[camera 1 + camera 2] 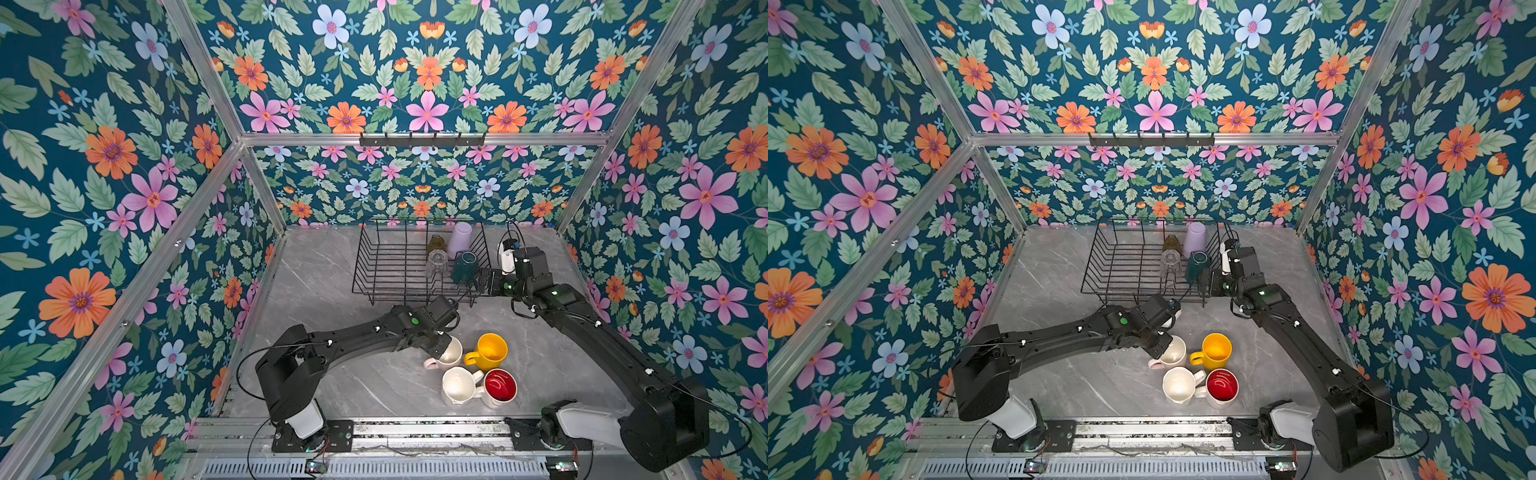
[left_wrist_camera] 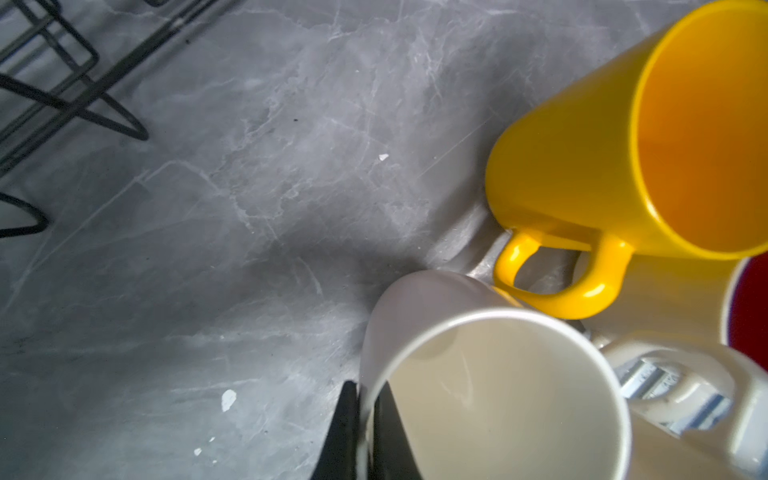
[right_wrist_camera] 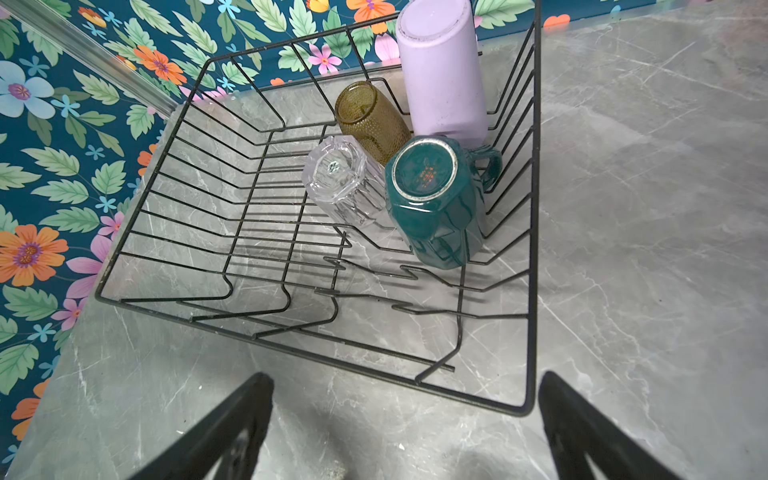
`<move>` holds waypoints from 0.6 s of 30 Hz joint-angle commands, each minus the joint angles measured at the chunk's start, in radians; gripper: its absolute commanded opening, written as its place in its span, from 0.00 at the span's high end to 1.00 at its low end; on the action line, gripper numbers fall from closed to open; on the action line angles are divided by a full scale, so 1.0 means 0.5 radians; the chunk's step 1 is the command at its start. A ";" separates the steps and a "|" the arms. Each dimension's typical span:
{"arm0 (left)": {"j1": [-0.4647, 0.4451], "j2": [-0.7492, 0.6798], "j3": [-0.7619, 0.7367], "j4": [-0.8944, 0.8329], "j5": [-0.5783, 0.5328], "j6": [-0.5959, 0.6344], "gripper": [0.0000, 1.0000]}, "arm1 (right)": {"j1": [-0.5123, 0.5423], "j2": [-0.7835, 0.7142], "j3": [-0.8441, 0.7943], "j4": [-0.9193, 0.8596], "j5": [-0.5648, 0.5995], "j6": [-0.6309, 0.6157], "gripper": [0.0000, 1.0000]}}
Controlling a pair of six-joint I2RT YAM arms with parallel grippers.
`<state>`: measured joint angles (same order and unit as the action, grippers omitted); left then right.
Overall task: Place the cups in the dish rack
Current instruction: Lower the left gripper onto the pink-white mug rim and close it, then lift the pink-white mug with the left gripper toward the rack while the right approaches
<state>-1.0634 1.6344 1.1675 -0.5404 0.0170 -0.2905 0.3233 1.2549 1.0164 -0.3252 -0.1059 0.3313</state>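
Pale pink mug (image 2: 498, 395) is what I've got in my left gripper (image 2: 365, 419) right now, pinched tight on the rim, one finger inside and one outside. It's just beside the yellow mug (image 1: 490, 351), white faceted mug (image 1: 457, 384) and red-lined mug (image 1: 498, 386). My right gripper (image 3: 405, 378) hangs wide open, empty, at the dish rack (image 3: 532, 249) corner. Upside down in the rack: lilac tumbler (image 3: 440, 75), olive-brown glass (image 3: 370, 116), clear glass (image 3: 340, 178), dark teal mug (image 3: 436, 208).
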 commanded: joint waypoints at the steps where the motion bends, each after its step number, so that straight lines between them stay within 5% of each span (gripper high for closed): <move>1: 0.029 -0.056 -0.029 -0.019 -0.139 -0.036 1.00 | 0.002 0.006 0.017 0.052 -0.017 -0.010 0.01; 9: 0.215 -0.554 -0.299 0.171 -0.236 -0.083 1.00 | 0.001 0.014 0.028 0.083 -0.065 0.003 0.01; 18: 0.702 -1.244 -0.669 0.489 0.010 -0.052 1.00 | 0.001 0.016 0.023 0.185 -0.238 0.025 0.01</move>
<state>-0.7528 1.0592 0.8520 -0.4152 -0.0456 -0.3161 0.3233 1.2667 1.0267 -0.2806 -0.1780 0.3332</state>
